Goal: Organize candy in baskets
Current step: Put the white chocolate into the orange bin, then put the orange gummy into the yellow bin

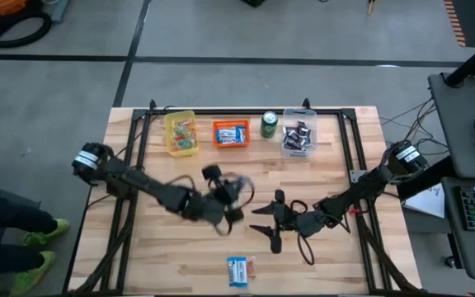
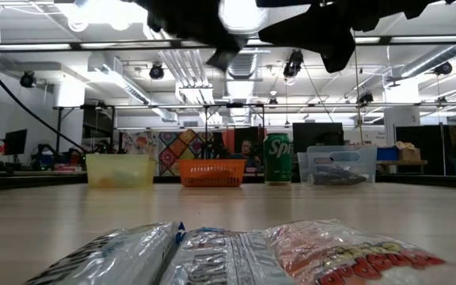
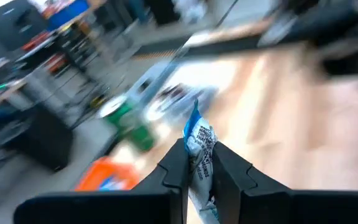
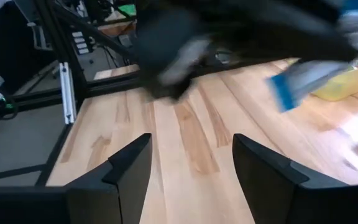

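A blue-and-white wrapped candy bar (image 3: 197, 146) is in my left gripper (image 3: 201, 163), which is shut on it above the table's middle (image 1: 231, 196). Just to its right, my right gripper (image 1: 267, 225) hangs open over bare wood with nothing between its fingers (image 4: 191, 168). Along the far edge stand the three baskets: a yellow one (image 1: 180, 134), an orange one (image 1: 231, 133) and a clear one (image 1: 298, 134), each with candy in it. More wrapped candy (image 1: 239, 271) lies flat by the near edge and fills the foreground of the low view (image 2: 236, 253). My left gripper pinches the blue-and-white bar between its two fingers. The bar's crimped blue end (image 3: 195, 124) sticks out past the fingertips, and the wrapper runs back along the gap between them. The fingers point nearly level toward the far baskets. The bar is lifted clear of the table.
A green soda can (image 1: 269, 124) stands between the orange and clear baskets. A black metal frame (image 1: 345, 132) runs along the far and side edges of the table. Bare wood lies between the grippers and the baskets.
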You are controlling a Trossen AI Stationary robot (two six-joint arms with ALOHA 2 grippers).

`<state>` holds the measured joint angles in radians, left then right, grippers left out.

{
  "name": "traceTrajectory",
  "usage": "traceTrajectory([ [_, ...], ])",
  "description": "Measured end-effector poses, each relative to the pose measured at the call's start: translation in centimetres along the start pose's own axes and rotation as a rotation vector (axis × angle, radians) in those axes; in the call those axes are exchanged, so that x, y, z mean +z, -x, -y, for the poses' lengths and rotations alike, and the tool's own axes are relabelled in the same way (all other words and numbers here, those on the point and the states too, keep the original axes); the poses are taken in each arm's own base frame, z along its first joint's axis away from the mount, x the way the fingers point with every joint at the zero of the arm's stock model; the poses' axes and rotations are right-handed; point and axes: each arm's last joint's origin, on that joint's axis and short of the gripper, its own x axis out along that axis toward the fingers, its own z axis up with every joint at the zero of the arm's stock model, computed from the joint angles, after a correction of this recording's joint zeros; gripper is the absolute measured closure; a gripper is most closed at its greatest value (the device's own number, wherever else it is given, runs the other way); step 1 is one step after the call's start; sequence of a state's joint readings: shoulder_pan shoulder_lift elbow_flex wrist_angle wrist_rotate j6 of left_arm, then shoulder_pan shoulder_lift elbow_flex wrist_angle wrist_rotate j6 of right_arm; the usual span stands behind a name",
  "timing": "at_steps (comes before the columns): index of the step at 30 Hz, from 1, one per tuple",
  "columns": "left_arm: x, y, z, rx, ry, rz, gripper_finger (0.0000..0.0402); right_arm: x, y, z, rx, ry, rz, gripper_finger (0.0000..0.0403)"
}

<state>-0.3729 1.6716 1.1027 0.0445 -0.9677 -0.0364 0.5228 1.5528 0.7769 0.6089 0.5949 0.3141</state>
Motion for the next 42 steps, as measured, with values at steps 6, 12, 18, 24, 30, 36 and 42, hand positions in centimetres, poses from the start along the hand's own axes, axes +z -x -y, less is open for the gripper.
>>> traceTrajectory([
  [6, -1.8, -4.9, -6.4, 0.085, -0.157, -0.243, 0.0377, -0.4, 0.0, 0.1, -0.012, 0.004, -0.034, 0.0192],
  [12, -4.0, -10.0, -13.1, -0.054, -0.294, -0.400, 0.0377, -0.7, 0.0, 0.2, -0.022, 0.020, -0.066, 0.0193],
  [18, -4.7, -12.6, -18.7, -0.172, -0.348, -0.400, 0.0377, -1.0, 0.1, 0.3, -0.030, 0.038, -0.090, 0.0193],
  [24, -5.0, -13.6, -22.0, -0.265, -0.203, -0.359, 0.0359, -1.4, 0.0, 0.6, -0.047, 0.063, -0.126, 0.0193],
  [30, -5.4, -13.7, -22.7, -0.265, -0.195, -0.368, 0.0302, -1.1, 0.1, 0.7, -0.049, 0.052, -0.123, 0.0193],
  [36, -5.0, -13.7, -22.4, -0.272, -0.196, -0.360, 0.0254, -0.9, 0.5, 0.9, -0.058, 0.011, -0.140, 0.0193],
  [42, -3.5, -13.1, -21.2, -0.320, -0.122, -0.373, 0.0243, -1.1, 0.7, 0.9, -0.025, -0.048, -0.203, 0.0193],
])
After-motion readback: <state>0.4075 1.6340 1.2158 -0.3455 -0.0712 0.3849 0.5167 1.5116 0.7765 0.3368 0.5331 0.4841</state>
